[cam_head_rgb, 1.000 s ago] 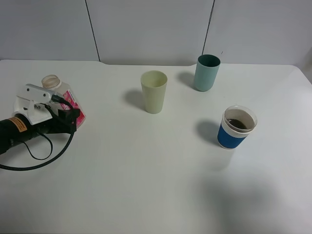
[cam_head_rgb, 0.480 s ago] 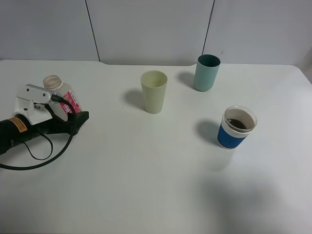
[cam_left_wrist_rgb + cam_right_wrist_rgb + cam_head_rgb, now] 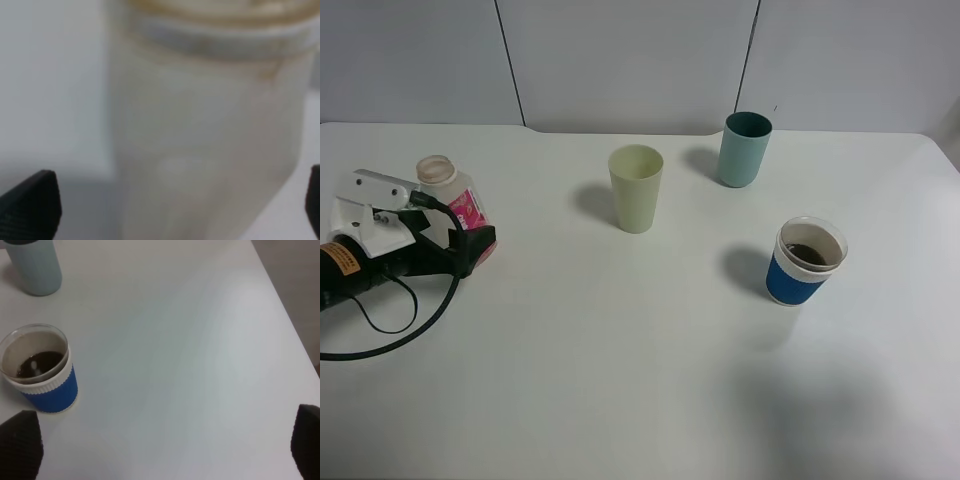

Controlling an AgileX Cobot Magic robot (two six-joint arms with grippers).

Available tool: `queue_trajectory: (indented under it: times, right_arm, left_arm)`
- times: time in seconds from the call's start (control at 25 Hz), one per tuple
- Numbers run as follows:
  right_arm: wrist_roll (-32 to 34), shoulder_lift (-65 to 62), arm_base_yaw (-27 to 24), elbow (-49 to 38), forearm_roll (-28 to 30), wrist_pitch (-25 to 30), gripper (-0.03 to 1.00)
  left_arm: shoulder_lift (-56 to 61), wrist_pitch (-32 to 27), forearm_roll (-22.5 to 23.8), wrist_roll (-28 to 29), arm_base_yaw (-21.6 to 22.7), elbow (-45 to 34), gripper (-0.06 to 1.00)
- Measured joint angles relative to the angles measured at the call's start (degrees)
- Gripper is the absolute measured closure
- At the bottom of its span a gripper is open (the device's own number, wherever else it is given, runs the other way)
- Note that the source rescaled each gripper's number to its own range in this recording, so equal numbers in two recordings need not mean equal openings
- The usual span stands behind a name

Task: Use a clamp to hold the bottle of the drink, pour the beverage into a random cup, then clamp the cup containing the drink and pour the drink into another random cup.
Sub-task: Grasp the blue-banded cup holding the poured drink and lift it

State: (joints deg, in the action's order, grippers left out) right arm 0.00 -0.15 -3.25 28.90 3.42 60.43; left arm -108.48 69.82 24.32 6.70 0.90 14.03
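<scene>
Exterior high view: a wide white counter (image 3: 620,380) fills most of the scene, with pale grey wall panels behind it. The dark left arm (image 3: 380,262) reaches in low from the left edge, and a black cable (image 3: 410,320) loops beneath it. An orange sticker (image 3: 335,258) on the arm carries dark print too small to read.

A pale yellow-green cup (image 3: 636,190) stands near the middle, toward the back. The teal cup (image 3: 745,150), dark inside, is to its right and further back. The blue-banded cup (image 3: 805,262) sits nearer the front on the right, well apart from both. It is whitish above its band and holds dark brown beverage (image 3: 808,254) low inside.

The bottle (image 3: 445,185) stands upright near the counter's left edge, its wide round neck uppermost. Its pink label (image 3: 470,212) shows pale markings, but no word can be made out. The left hand (image 3: 460,225) is spread wide around the bottle.

Left wrist view: the bottle's translucent body is blurred and very close, between two black fingertips (image 3: 30,200). Bare counter shows on each side, so the hand grips nothing.

Right wrist view: the right hand (image 3: 165,450) is spread fully, its black tips at opposite corners, holding nothing. The blue-banded cup and teal cup stand beyond it.
</scene>
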Motion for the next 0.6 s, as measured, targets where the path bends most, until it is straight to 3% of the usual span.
queue_trajectory:
  times: [0.24, 0.6]
  right_arm:
    - [0.0, 0.0, 0.0, 0.0, 0.0, 0.0, -0.03]
    - [0.0, 0.0, 0.0, 0.0, 0.0, 0.0, -0.03]
  left_arm:
    - [4.0, -0.1, -3.9, -1.4, 0.0, -7.2, -0.05]
    - [10.8, -0.2, -6.0, -2.0, 0.0, -14.0, -0.05]
